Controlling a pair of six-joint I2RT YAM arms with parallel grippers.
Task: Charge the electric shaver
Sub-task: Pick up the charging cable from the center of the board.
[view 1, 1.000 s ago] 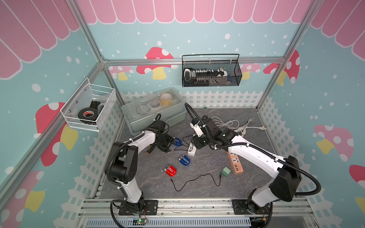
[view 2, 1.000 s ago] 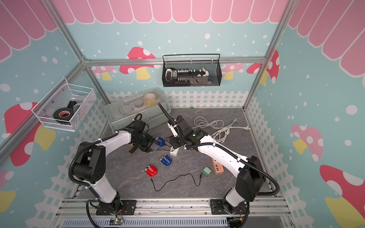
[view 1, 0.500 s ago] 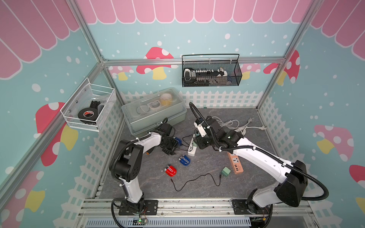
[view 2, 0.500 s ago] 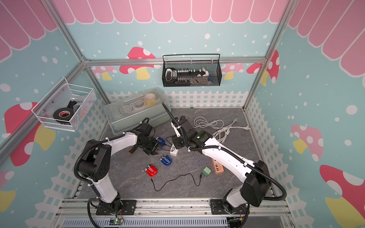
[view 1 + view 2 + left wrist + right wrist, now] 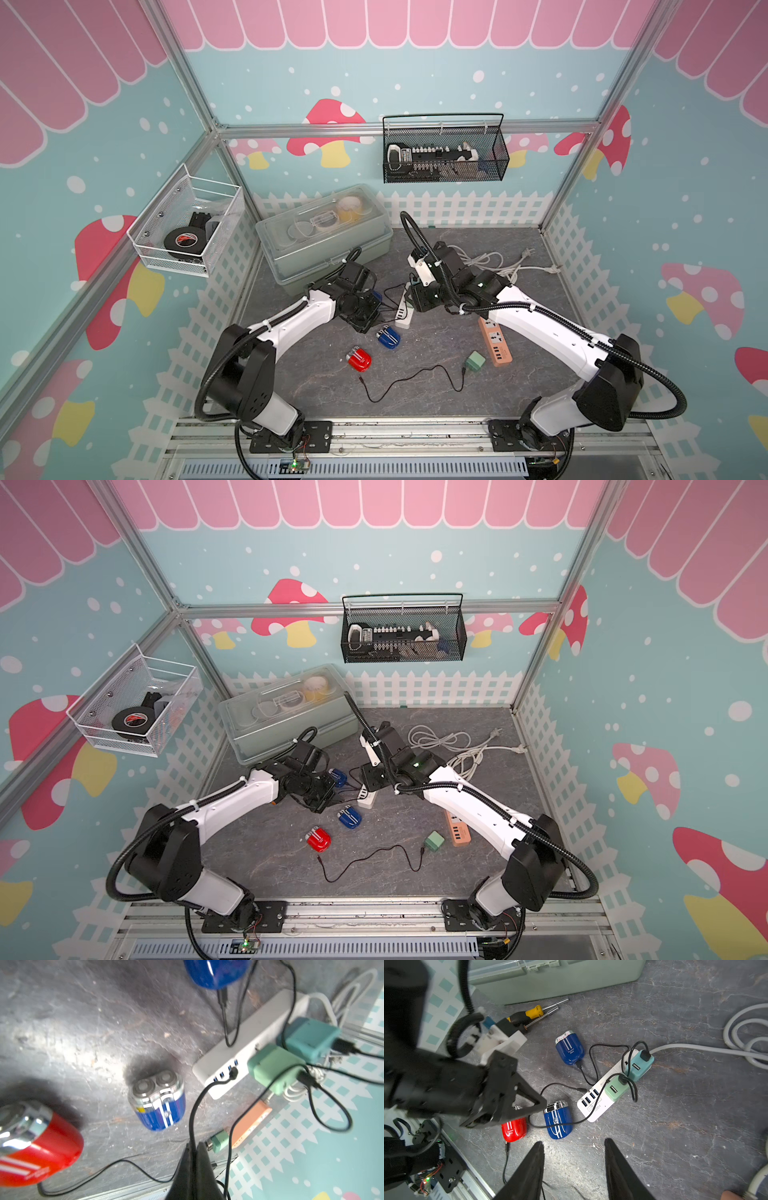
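The left pincer (image 5: 194, 1147) is shut tight on a thin black cable (image 5: 196, 1109). The cable runs to a plug in the white strip (image 5: 255, 1028). The blue shaver (image 5: 159, 1101) sits on the table (image 5: 83, 1022) near the strip, with no cable in it. The right pincer (image 5: 573, 1141) is open and empty. A hard pull may yank the plug out or drag the strip. The cable may slip.

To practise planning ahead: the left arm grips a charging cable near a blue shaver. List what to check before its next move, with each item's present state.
1. Left gripper shut on the black cable: ok.
2. Cable's other end in the white power strip: ok.
3. Right gripper open and empty: ok.
4. Blue shaver beside the red shaver plugged in: not ok.
5. Where that shaver's socket faces: cannot tell.
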